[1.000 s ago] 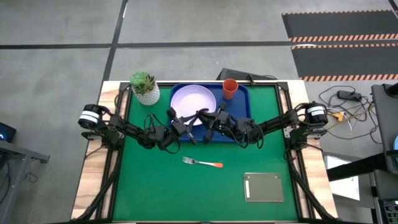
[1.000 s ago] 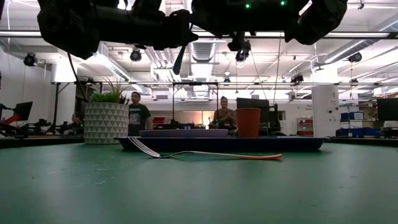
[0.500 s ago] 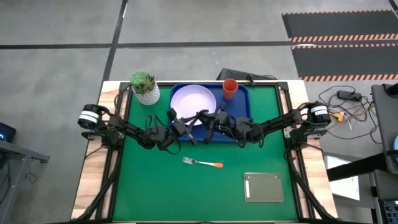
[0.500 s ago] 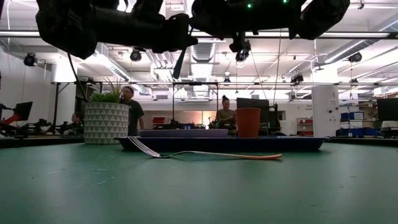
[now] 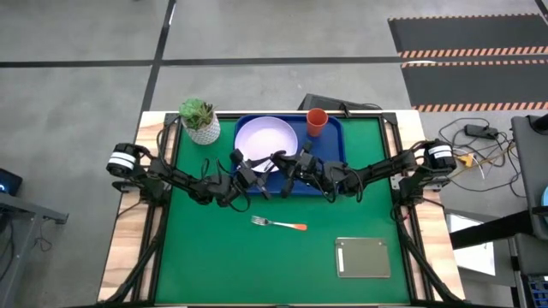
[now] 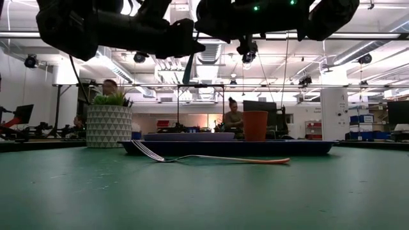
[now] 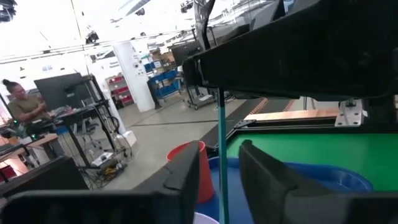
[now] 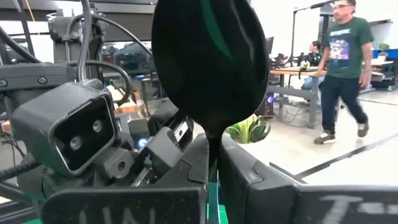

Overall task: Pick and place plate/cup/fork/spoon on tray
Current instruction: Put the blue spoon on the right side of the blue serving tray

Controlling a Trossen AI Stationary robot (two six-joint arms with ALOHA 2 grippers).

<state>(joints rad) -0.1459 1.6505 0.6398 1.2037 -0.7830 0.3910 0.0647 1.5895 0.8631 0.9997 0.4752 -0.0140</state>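
Above the tray's (image 5: 332,147) near edge, the left end effector (image 5: 259,174) stands with its fingers parted, the spoon's (image 7: 221,149) blue handle between them untouched, while the right end effector (image 5: 289,170) is clamped just below the spoon's bowl. The step looks like a spoon handover; next the right arm must lower it onto bare tray beside the plate (image 5: 266,137). Counted: one plant pot (image 5: 199,121), one plate and one cup (image 5: 316,122) on the one tray, one fork (image 5: 280,224) on the table, one spoon, one grey slab (image 5: 363,257).

Plate (image 5: 265,136) and cup (image 5: 316,121) sit in tray (image 5: 334,184); fork (image 5: 279,223) lies before it.
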